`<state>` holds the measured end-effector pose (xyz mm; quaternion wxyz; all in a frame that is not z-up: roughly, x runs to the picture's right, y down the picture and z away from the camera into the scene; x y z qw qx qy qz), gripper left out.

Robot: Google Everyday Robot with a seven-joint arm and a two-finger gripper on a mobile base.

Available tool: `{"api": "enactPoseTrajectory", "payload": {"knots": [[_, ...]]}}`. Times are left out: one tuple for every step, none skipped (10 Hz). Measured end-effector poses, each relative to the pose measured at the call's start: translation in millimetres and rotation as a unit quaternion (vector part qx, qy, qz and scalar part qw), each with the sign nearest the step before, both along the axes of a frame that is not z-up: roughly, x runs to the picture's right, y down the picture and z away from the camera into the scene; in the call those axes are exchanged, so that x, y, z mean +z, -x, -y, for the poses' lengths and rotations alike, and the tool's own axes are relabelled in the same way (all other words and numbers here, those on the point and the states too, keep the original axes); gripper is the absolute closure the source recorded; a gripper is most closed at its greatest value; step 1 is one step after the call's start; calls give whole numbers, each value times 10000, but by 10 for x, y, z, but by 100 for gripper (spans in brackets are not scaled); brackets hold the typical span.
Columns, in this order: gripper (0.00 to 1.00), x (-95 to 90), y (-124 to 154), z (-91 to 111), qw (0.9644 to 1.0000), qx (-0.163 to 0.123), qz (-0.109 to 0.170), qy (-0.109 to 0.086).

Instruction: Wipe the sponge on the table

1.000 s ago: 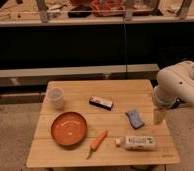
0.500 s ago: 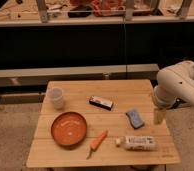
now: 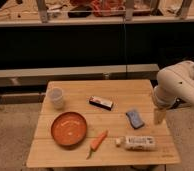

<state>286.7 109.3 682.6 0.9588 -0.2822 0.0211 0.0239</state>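
Nothing has moved since the earlier frames: arm, gripper and every item hold the same positions.

**Position.** The gripper hangs fingers-down at the right edge of the table, below the white arm. Its jaws are spread wide and hold nothing. The sponge lies flat on the planks just left of the gripper, clear of it.

**Stage.** A free sponge beside a wide-open gripper fits either an approach to a pickup or a release after wiping. The frames do not decide which.

**Hazards.**
- Edge proximity: the gripper stands over the table's right border. A descent without inward correction could strike the plank edge or pass beside it.
- Soft body: the sponge is likely to compress and slide. An off-centre closure could push it away rather than capture it.
- Crowding: the white package lies near the sponge on the front side, with the carrot further left. The black-and-white bar lies behind and to the left. A long wiping stroke could shove any of them, possibly over the front edge.
- The orange bowl and the cup stand well apart and seem less exposed.
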Motion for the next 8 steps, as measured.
{"api": "enactPoseTrajectory", "payload": {"knots": [[20, 16, 3, -9, 10000, -52, 27, -6], [20, 91, 93, -4, 9994, -289, 174, -34], [20, 152, 186, 11, 9984, -484, 298, -45], [20, 162, 214, 13, 9981, -528, 327, -51], [20, 175, 199, 6, 9978, -567, 329, -70], [20, 190, 194, 7, 9975, -617, 341, -85], [20, 207, 211, 2, 9970, -655, 394, -91], [20, 278, 252, -28, 9948, -846, 551, -110]]}}
